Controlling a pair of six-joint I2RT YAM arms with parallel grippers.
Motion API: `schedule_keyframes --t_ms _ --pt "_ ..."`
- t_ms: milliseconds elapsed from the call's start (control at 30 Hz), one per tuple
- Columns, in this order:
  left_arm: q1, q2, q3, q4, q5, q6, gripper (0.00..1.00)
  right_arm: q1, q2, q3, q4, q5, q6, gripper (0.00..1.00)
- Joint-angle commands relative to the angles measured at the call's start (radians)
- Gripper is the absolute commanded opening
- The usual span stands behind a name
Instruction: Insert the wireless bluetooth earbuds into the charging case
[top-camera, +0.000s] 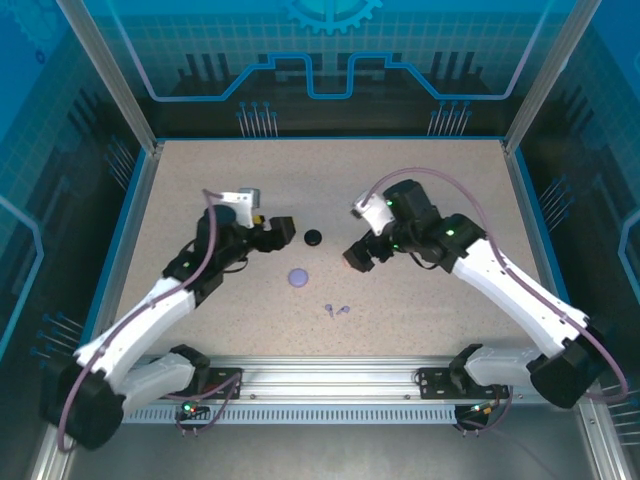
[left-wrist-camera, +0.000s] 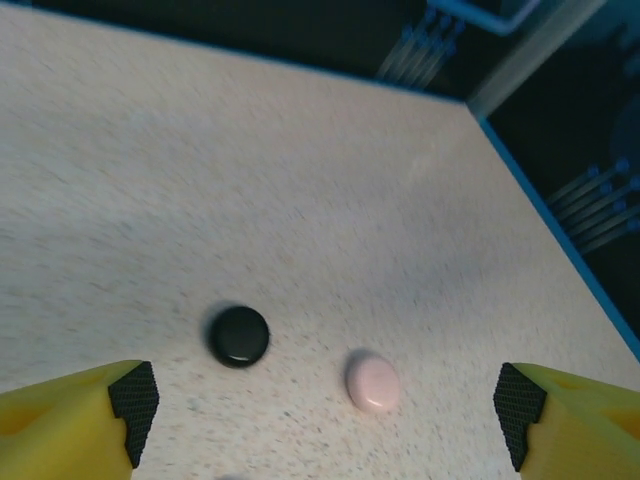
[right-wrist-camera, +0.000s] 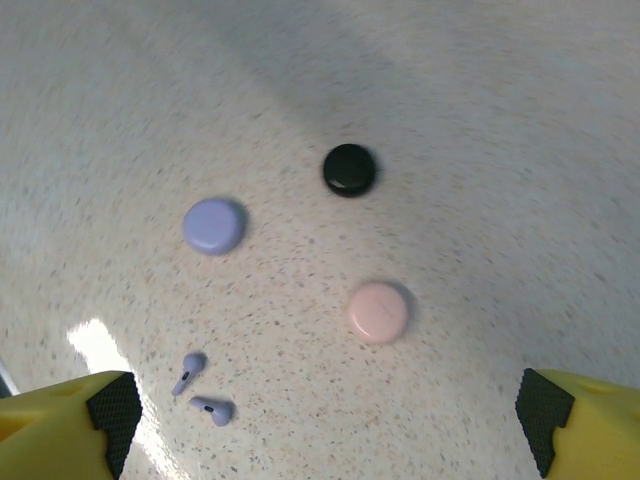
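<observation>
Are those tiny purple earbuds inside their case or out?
Out. Both purple earbuds lie loose on the table, apart from the purple case, which looks shut.

In the top view the two purple earbuds (top-camera: 337, 311) are too small to tell their stems or which way each one points. The pink case (right-wrist-camera: 379, 312) is mostly hidden there under the right gripper (top-camera: 358, 255) (perhaps a reddish trace shows at its tip). In both wrist views the yellow fingers (left-wrist-camera: 70, 425) are cut off by the bottom corners.
</observation>
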Motion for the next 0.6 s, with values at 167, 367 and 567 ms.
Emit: schedule_keyframes --t_ms 167,367,567 --pt "0.081 -0.327 -0.119 -0.052 -0.159 -0.053 0.99 0.149 0.227 0.091 0.024 -0.074 -0.478 1.0" --pt "0.084 -0.452 -0.112 -0.101 -0.22 -0.064 0.99 0.219 0.427 0.192 0.0 -0.03 -0.602 1.0" --pt "0.087 -0.504 -0.092 -0.148 -0.249 -0.058 0.99 0.247 0.6 0.298 -0.02 -0.021 -0.621 0.99"
